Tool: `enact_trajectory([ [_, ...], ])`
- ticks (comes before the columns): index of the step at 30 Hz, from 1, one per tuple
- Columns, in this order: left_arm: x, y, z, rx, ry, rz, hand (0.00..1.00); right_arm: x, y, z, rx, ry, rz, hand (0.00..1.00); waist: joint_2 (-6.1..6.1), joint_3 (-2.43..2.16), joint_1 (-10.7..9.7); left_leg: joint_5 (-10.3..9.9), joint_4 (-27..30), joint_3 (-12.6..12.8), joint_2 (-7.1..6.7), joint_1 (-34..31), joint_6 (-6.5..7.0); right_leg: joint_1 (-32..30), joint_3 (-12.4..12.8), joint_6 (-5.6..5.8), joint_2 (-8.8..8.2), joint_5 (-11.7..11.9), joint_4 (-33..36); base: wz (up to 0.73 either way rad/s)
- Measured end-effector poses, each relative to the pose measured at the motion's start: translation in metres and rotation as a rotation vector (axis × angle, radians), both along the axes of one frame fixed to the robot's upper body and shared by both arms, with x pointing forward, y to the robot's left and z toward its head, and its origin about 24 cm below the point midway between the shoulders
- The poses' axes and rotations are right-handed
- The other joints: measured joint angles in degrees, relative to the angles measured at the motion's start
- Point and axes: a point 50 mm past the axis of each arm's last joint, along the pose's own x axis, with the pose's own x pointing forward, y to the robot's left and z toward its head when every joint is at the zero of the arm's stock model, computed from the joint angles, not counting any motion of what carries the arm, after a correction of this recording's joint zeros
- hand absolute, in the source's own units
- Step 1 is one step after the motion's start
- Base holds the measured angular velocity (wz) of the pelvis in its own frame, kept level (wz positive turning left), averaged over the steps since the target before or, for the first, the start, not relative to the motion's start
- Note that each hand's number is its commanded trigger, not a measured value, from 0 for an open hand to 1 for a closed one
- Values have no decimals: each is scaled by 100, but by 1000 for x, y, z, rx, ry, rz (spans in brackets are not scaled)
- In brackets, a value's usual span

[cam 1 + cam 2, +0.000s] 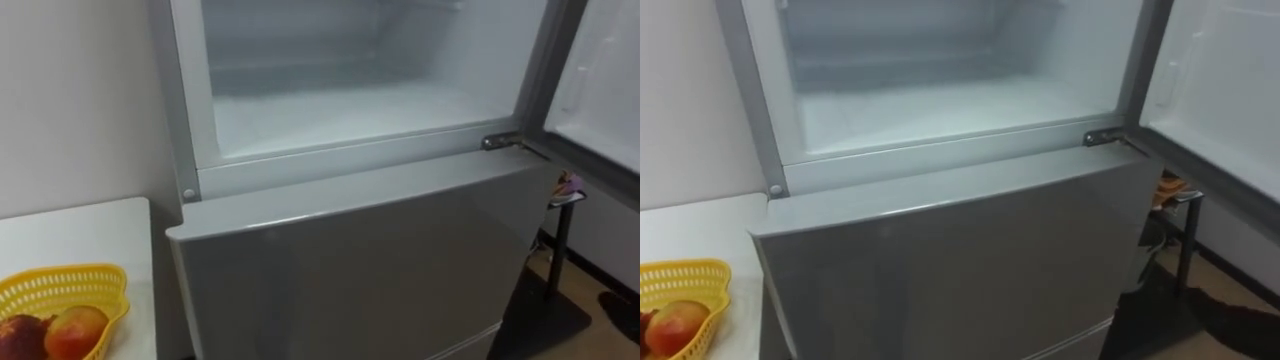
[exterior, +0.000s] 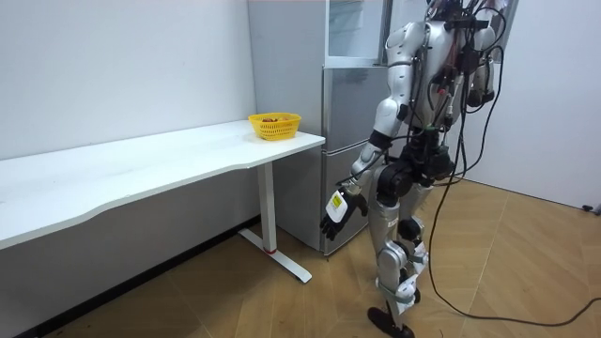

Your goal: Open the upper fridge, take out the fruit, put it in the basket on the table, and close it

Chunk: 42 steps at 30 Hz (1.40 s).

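One fridge (image 1: 350, 260), table (image 1: 80, 230), basket (image 1: 60, 285); two fruits (image 1: 75, 330)

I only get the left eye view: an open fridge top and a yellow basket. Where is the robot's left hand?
Observer: In the room view its left hand hangs low by its thigh, fingers relaxed, nothing in it.
Operator: How near the fridge does it stand?
Observer: Right in front of the fridge, just past the table's end.
Operator: How big is that table?
Observer: Long: it runs off the room view's left, with the basket at the end next to the fridge.
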Motion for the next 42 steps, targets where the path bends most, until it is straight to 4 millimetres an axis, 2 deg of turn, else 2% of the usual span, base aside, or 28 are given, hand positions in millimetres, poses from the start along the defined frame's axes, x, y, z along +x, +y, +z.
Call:
enact_trajectory([
  [8,6,1,2,4,-39,-10,0,8,21,-2,-142,87,101,0,-106,25,16,22,47,-72,8,-119,-34,-36,-120,-22,-32,7,-25,8],
  [11,10,2,2,9,-65,5,0,11,30,-1,-191,100,149,0,-108,25,60,28,50,-168,8,-145,-40,-32,-204,-32,-48,14,-34,15],
  [13,16,1,2,5,-89,25,0,11,34,0,-206,103,176,0,-68,1,112,32,49,-187,11,-152,-44,-26,-219,-37,-49,17,-41,6],
  [15,17,2,2,8,-92,26,0,9,40,-1,-239,108,200,0,-60,-3,179,45,35,-211,16,-155,-50,-9,-243,-52,-53,26,-33,4],
  [16,22,2,3,8,-102,24,0,5,42,-1,-261,114,207,0,-62,-4,250,46,34,-215,18,-155,-52,-6,-252,-53,-53,27,-37,0],
  [20,23,2,3,9,-109,23,0,6,50,2,-362,144,278,0,-85,9,319,51,27,-239,21,-172,-56,-11,-292,-55,-63,27,-54,3],
  [24,24,2,3,23,-113,25,0,6,54,5,-458,176,334,0,-113,-2,450,82,15,-356,24,-251,-67,-9,-410,-72,-93,41,-140,15],
  [26,20,0,2,17,-96,11,0,4,55,5,-507,186,340,0,-107,-7,452,89,3,-360,25,-245,-69,4,-413,-77,-92,44,-161,0],
  [28,20,-2,1,10,-88,-6,0,3,53,14,-553,165,321,0,-114,-10,450,94,0,-366,27,-244,-68,15,-433,-80,-98,46,-169,0],
  [29,19,-2,1,10,-86,-7,0,4,53,15,-582,182,335,0,-145,2,453,102,-3,-371,28,-250,-73,14,-445,-83,-99,47,-175,0],
  [32,24,-4,1,4,-92,-27,0,4,53,15,-631,206,343,0,-183,-16,442,118,-12,-372,42,-262,-88,19,-474,-103,-97,67,-218,0],
  [42,25,-6,1,2,-76,-87,0,4,55,19,-644,221,387,0,-175,-23,447,160,-44,-370,107,-262,-160,26,-507,-168,-46,105,-258,0],
])
